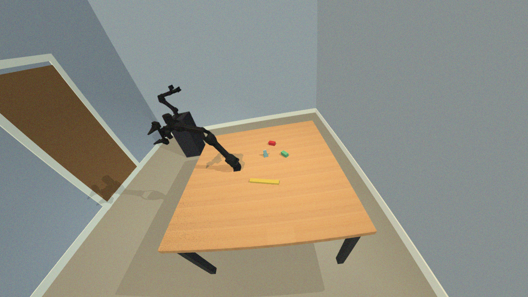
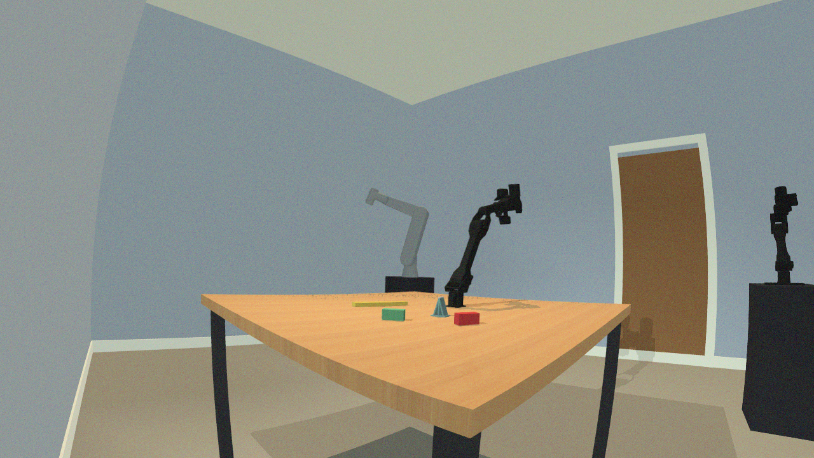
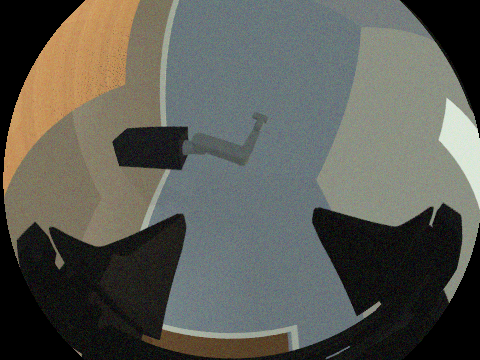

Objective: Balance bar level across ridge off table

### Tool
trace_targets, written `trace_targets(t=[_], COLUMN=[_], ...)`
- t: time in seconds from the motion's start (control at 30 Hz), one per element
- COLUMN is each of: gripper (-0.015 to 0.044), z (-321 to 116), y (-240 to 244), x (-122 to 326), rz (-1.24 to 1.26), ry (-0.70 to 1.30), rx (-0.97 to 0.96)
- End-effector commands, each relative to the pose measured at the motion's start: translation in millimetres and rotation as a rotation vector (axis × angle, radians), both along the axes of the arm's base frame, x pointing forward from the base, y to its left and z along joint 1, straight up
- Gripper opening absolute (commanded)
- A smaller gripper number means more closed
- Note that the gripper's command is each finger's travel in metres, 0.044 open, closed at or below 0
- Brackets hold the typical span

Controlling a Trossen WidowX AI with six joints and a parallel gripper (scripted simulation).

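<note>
Gaping wide and empty, the claw (image 3: 247, 254) hangs high and off to the side of the table-bound yellow bar (image 1: 264, 181).

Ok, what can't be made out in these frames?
- Top view: the ridge is too small to show which way its crest runs.
- Exterior view: the bar is seen nearly edge-on, so its width is unreadable.
- Wrist view: bar and ridge are out of frame; wall, a door and a grey robot arm show between and beyond the open fingers.
</note>
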State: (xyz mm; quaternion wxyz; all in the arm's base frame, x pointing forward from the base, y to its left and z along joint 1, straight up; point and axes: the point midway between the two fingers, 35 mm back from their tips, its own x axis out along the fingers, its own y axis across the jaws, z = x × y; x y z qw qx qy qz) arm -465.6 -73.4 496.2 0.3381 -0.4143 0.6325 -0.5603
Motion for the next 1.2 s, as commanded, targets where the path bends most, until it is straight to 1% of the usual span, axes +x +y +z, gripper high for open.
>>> trace_targets(t=[0.0, 0.07, 0.1, 0.3, 0.7, 0.97, 1.17], gripper=[0.0374, 0.0321, 0.0315, 0.0315, 0.0315, 0.0315, 0.0315], z=[-0.1, -1.0, -1.8, -7.9, -16.6, -26.3, -30.6], y=[0.7, 6.2, 10.4, 46.5, 125.7, 181.8, 213.4], x=[-0.2, -2.1, -3.5, -11.8, -13.8, -9.3, -0.2], rz=[-0.003, -0.026, -0.043, -0.157, -0.375, -0.537, -0.633], ry=[-0.002, -0.021, -0.036, -0.112, -0.207, -0.245, -0.306], rx=[-0.001, -0.009, -0.015, -0.051, -0.119, -0.153, -0.212])
